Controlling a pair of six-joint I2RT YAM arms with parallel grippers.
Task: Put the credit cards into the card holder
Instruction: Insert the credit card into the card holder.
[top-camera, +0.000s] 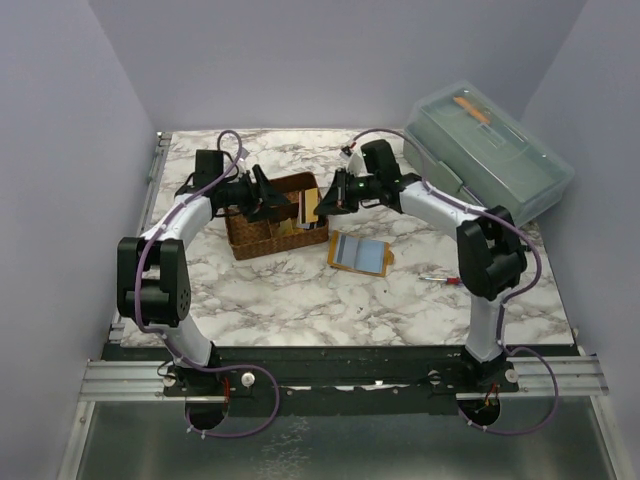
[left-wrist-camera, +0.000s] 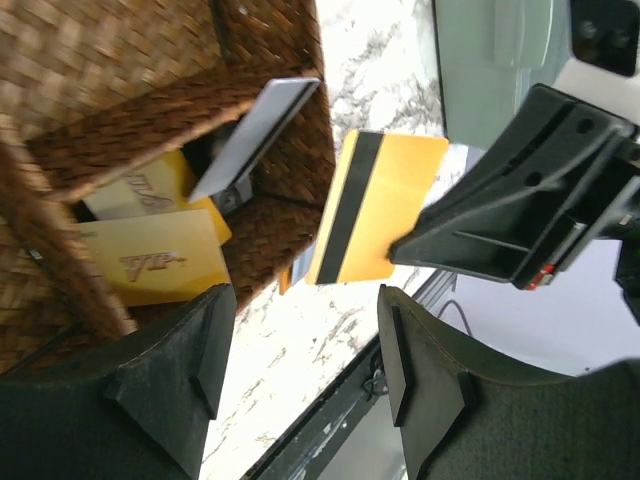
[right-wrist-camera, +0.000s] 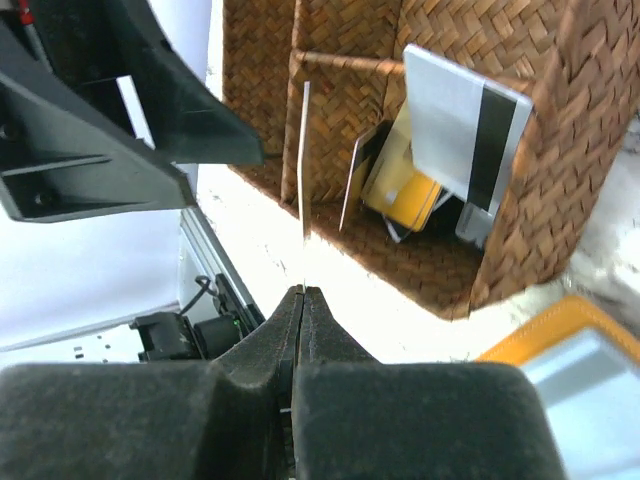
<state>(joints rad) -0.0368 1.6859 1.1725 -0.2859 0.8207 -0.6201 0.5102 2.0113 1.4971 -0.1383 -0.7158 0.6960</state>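
My right gripper (top-camera: 328, 197) (right-wrist-camera: 302, 294) is shut on one corner of a yellow credit card (left-wrist-camera: 385, 200) with a black stripe, held on edge in the air over the basket's right end. In the right wrist view that card (right-wrist-camera: 303, 160) shows as a thin line. Facing it, my left gripper (top-camera: 266, 194) (left-wrist-camera: 300, 350) is open over the basket's right end, a short way from the card, with nothing between its fingers. More credit cards lie in the basket: yellow ones (left-wrist-camera: 150, 255) and a grey one (right-wrist-camera: 465, 130). The orange-tan card holder (top-camera: 360, 253) (right-wrist-camera: 560, 335) lies open on the table right of the basket.
The brown woven divided basket (top-camera: 255, 242) (left-wrist-camera: 120, 60) stands left of the table's middle. A clear lidded plastic box (top-camera: 492, 150) sits at the back right. A small red-tipped tool (top-camera: 440, 280) lies near the right arm. The table's metal front rail (left-wrist-camera: 330, 420) runs along the table's front edge.
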